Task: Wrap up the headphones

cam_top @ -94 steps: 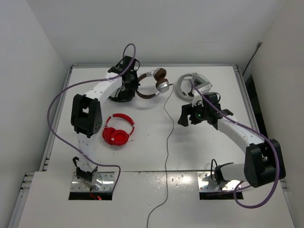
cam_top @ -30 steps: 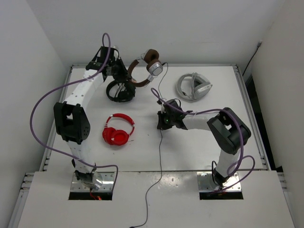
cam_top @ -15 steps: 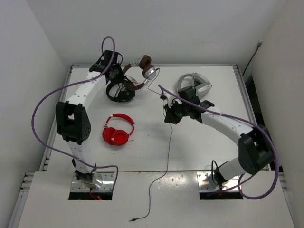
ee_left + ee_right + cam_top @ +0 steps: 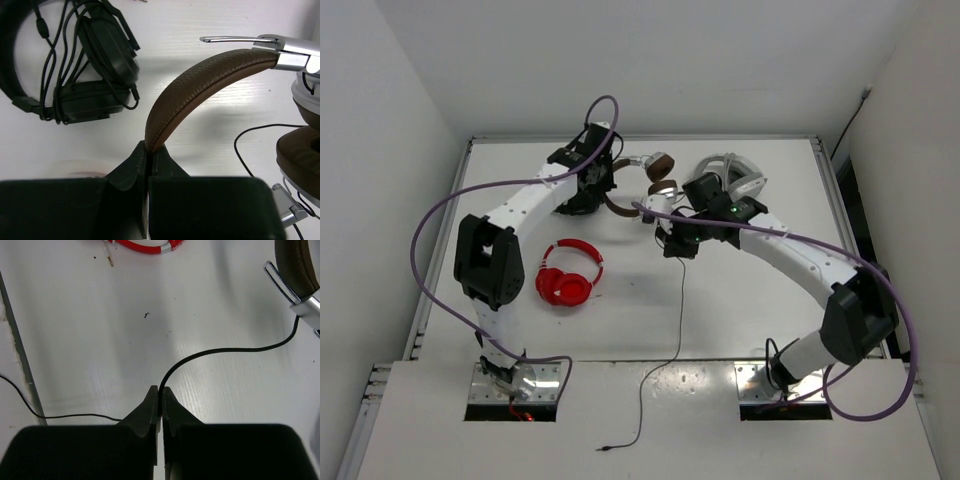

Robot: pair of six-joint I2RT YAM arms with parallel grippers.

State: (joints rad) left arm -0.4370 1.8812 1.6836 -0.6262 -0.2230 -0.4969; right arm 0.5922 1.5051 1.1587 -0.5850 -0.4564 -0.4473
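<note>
The headphones (image 4: 658,172) have a dark brown headband (image 4: 200,80), silver cup shells (image 4: 300,60) and a thin black cable (image 4: 681,300). My left gripper (image 4: 148,147) is shut on the headband's edge and holds it over the far middle of the table; in the top view the left gripper (image 4: 604,193) sits just left of the cups. My right gripper (image 4: 160,390) is shut on the cable (image 4: 225,350), a short way below and right of the cups, seen from above as the right gripper (image 4: 669,238). The cable's free end (image 4: 604,449) trails onto the near ledge.
Black headphones (image 4: 75,65) with a bundled cord lie under the left arm. Red headphones (image 4: 568,273) lie at the left middle and white-grey headphones (image 4: 735,178) at the far right. A metal rail (image 4: 15,350) edges the table.
The left gripper has carried the headphones down and right from their raised spot near the back wall. The right gripper, still on the cable, shifted slightly left; the cable tail slid along the ledge.
</note>
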